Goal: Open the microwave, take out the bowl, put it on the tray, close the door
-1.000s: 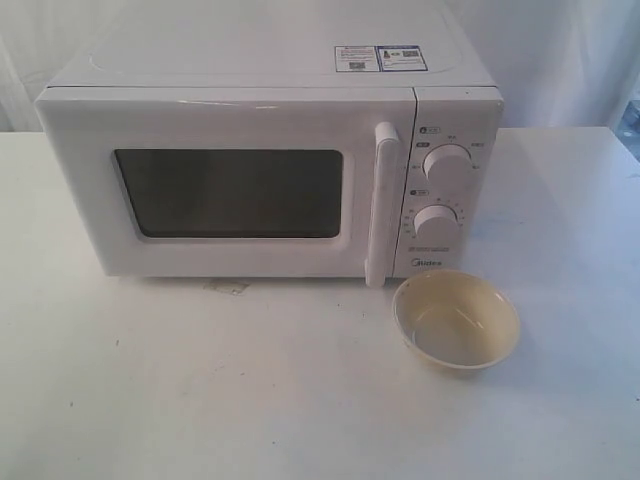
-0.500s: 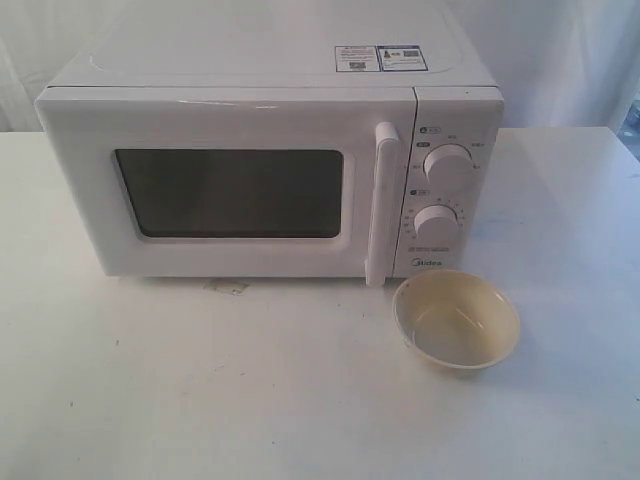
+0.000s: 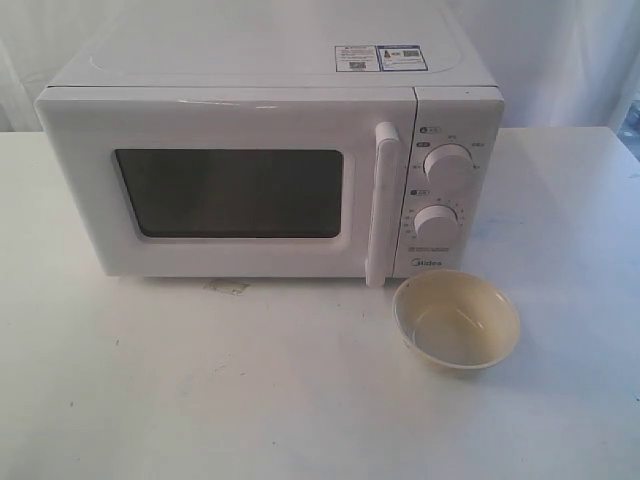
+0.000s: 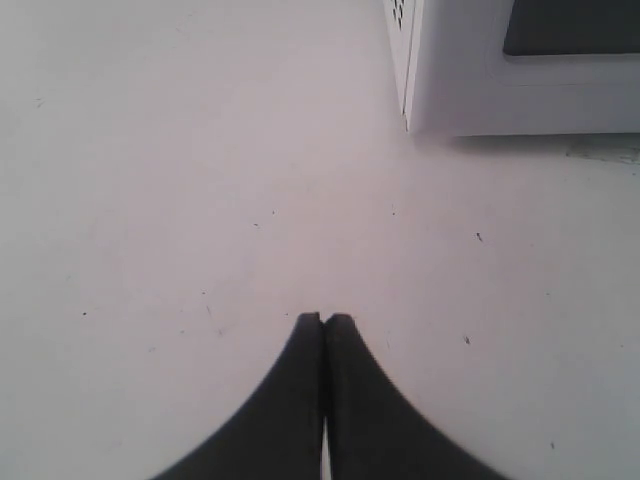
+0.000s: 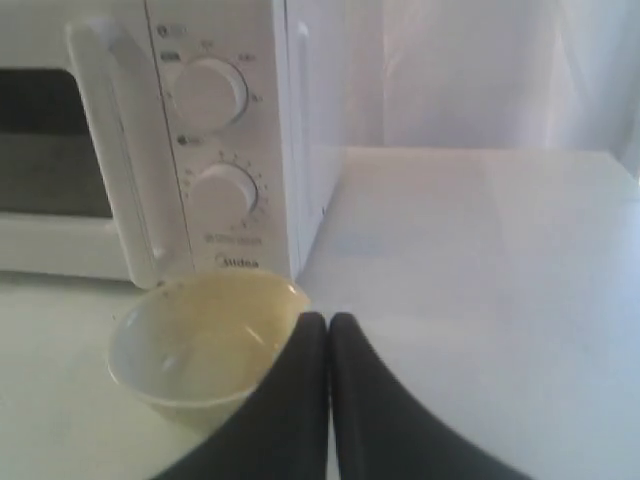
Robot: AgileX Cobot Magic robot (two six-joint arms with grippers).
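Observation:
The white microwave (image 3: 270,150) stands at the back of the table, its door (image 3: 225,190) shut, with the bar handle (image 3: 381,205) beside two round knobs. The cream bowl (image 3: 456,320) sits upright on the table just in front of the control panel; it also shows in the right wrist view as the bowl (image 5: 195,345). My right gripper (image 5: 328,318) is shut and empty, well short of the bowl. My left gripper (image 4: 325,319) is shut and empty over bare table, short of the microwave's corner (image 4: 410,100). Neither gripper appears in the exterior view. No tray is in view.
The white table (image 3: 200,380) stretches wide in front of the microwave and to its right. A pale curtain (image 3: 560,50) hangs behind. A small stain (image 3: 228,288) marks the table under the door.

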